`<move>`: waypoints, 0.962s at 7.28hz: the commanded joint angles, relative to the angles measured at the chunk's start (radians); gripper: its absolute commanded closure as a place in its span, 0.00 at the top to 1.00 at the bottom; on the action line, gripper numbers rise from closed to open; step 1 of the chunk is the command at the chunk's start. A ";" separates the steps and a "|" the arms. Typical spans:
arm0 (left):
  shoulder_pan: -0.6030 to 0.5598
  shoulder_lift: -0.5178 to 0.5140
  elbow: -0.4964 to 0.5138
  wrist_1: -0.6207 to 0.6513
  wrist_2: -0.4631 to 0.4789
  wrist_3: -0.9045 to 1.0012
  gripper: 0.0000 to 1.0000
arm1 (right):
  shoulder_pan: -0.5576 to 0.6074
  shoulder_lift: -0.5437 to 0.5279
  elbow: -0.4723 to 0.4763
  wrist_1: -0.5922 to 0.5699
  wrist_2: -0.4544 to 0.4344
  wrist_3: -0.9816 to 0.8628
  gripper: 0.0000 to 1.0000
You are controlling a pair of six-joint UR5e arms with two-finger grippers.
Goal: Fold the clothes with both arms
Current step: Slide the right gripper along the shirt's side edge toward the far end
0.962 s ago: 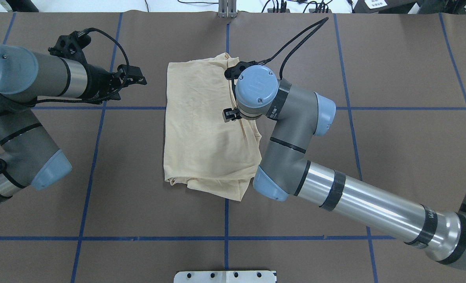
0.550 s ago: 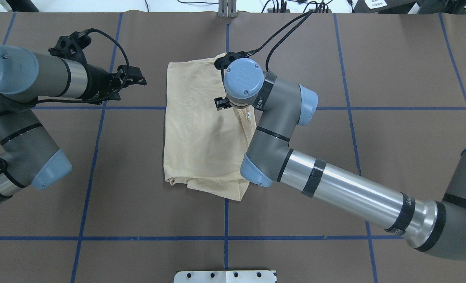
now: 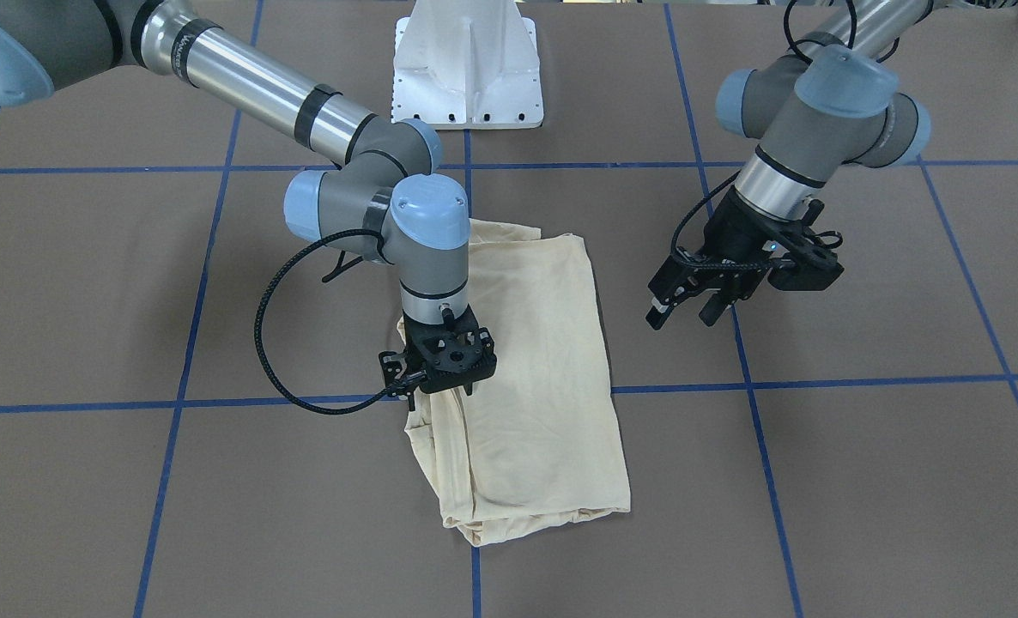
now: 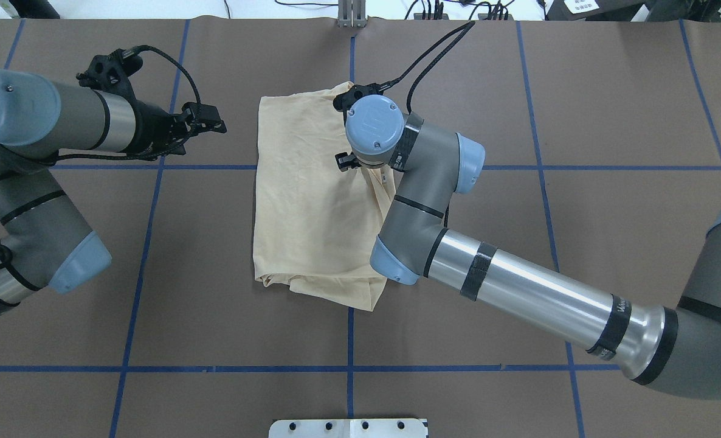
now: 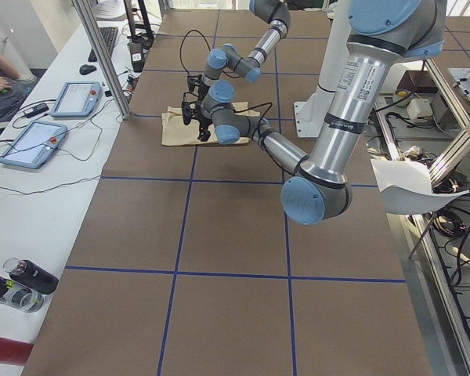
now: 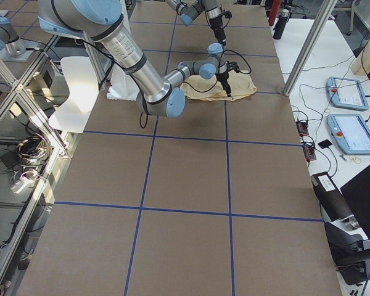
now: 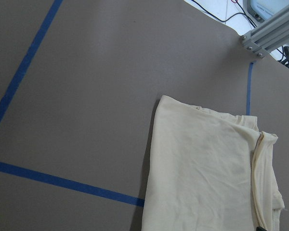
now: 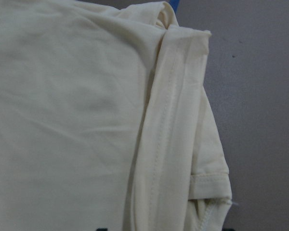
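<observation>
The pale cream T-shirt lies folded into a tall rectangle at the table's middle, plain side up. My right gripper points straight down, low over the shirt's doubled edge on my right side. Its wrist hides the fingers in the top view. In the right wrist view the thick folded seam runs down the middle of the frame, with two dark tips apart at the bottom edge. My left gripper hangs open above bare table beside the shirt, holding nothing. In the left wrist view the shirt lies ahead.
Brown table cover with blue tape grid lines. The white pedestal base stands on the robot's side. An aluminium post and cables sit at the far edge. Tablets, bottles and a person's arm are on the side bench.
My right arm has slid left and slightly farther across the shirt's edge, slowing in the last half second. The left arm has stayed put.
</observation>
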 commanded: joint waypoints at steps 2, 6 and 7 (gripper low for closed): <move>0.000 -0.002 0.000 0.000 -0.001 -0.001 1.00 | 0.002 -0.010 -0.009 -0.002 -0.001 -0.029 0.83; 0.002 -0.006 -0.002 0.000 -0.001 -0.010 1.00 | 0.072 -0.054 0.000 0.000 0.031 -0.108 0.82; 0.002 -0.006 -0.005 0.002 -0.001 -0.013 1.00 | 0.107 -0.091 0.014 0.000 0.062 -0.153 0.82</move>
